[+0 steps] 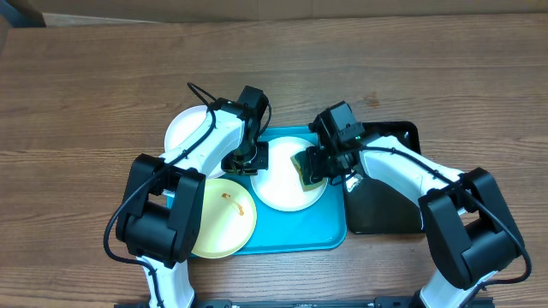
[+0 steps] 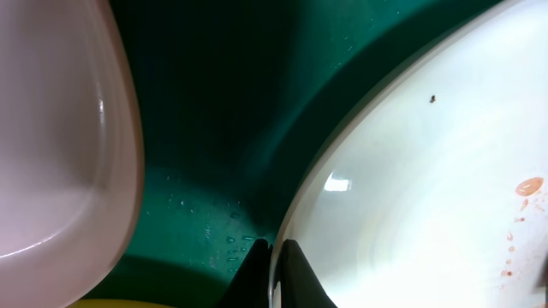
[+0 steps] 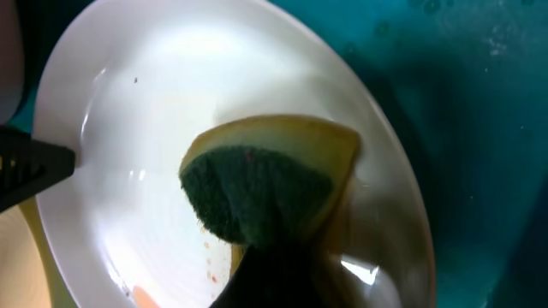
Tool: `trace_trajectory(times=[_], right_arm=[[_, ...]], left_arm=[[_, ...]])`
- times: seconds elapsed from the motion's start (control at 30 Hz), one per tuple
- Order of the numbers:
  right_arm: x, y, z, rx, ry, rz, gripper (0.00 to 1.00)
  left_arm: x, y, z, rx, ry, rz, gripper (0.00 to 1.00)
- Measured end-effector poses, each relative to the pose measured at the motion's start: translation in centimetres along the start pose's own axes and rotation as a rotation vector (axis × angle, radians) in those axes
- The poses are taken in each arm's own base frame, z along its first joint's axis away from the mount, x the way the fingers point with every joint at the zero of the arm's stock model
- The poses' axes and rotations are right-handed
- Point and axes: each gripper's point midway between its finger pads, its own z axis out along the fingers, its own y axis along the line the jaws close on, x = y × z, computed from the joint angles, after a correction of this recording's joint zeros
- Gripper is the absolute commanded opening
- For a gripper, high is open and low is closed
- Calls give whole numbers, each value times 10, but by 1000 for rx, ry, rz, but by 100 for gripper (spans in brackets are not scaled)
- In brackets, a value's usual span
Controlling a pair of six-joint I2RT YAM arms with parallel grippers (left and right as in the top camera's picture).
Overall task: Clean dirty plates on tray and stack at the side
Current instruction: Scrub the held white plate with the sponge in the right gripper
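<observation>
plate on tray, sponge on plate

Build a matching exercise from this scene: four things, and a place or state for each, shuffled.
1 sponge
2 yellow-green plate
3 black tray
4 centre white plate

A right of the blue tray
B rim between the left gripper fingers
C in the blue tray's front left corner
D held by the right gripper

Pairs: 1-D, 2-C, 3-A, 4-B
</observation>
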Motion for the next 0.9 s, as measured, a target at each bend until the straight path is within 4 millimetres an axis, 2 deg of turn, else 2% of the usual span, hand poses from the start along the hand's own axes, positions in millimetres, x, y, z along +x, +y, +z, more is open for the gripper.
trace_trajectory(times=[0.23,0.53,0.63,0.8,0.9], right_arm=[[2,2,5,-32,-28,66,4],[4,22,6,-181,-23,70,4],[2,33,-3,-282,6,87,4],[-24,44,-30,-423,-25,96,4],[-28,47,-42,-463,-29,100,4]], left_arm=[[0,0,0,0,0,0,4],[-1,2,0,-8,-3,-1,4],[-1,2,0,-8,-3,-1,4],[-1,2,0,-10,-3,-1,4],[-1,2,0,-10,-3,-1,4]])
